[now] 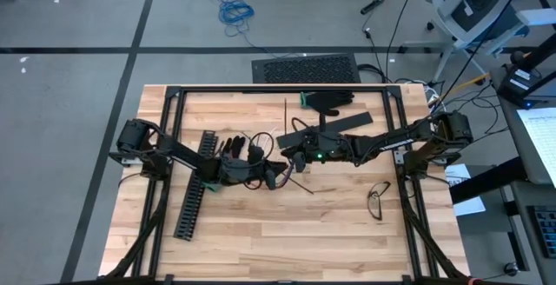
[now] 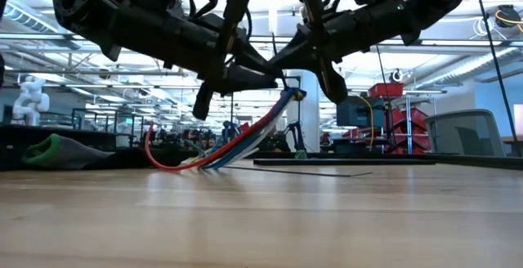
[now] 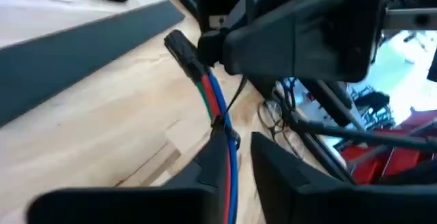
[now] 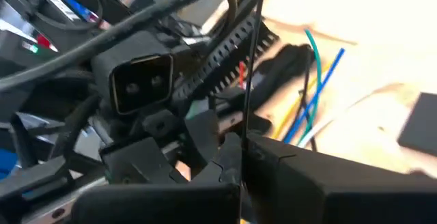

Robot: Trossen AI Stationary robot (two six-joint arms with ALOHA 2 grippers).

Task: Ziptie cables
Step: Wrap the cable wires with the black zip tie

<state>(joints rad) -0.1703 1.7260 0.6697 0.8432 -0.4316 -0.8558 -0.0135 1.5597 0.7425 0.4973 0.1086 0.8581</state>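
— How are you handling the tie step?

— I'm keeping the cables (image 2: 245,141) lifted off the table (image 1: 287,224) near its middle, one end trailing down onto the wood. I think the trick is holding the bundle in the left gripper, so the thin black zip tie (image 4: 251,60) can pull tight cleanly without snagging a loose wire.

— And the jaws?

— The left gripper (image 3: 235,152) is pinching the red, green and blue strands, its fingers closed in on the bundle. The right gripper (image 4: 240,157) is meeting it just beside, its fingers clamped on the upright zip tie strip. Both are hanging above the table, almost touching.
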